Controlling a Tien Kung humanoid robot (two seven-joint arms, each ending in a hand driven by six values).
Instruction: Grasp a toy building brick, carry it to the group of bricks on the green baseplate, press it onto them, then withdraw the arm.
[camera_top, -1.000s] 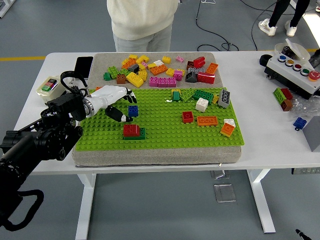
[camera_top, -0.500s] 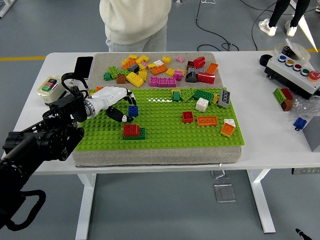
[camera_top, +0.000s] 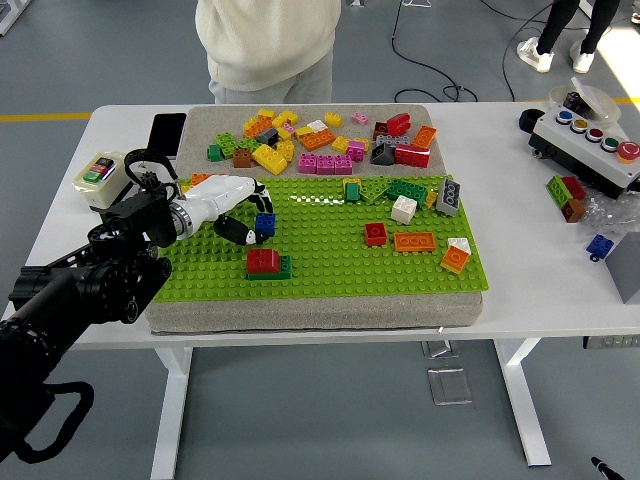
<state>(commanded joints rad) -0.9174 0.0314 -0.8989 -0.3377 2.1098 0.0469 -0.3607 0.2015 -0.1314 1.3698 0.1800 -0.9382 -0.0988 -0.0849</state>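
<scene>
Green baseplate (camera_top: 330, 262): robot hand (camera_top: 228, 205) half-hides blue brick (camera_top: 265, 223).

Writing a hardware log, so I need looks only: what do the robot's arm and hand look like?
The left arm is bulky, black and jointed, with a black cable looping above its wrist. A silver cuff joins it to the left hand, which is white with black fingertips.

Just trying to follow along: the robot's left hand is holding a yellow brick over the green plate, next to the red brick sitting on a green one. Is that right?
Not quite. In the head view the brick in the left hand is blue, not yellow. The rest holds: the fingers hold it over the green plate, close to the red brick that sits on a green brick.
</scene>
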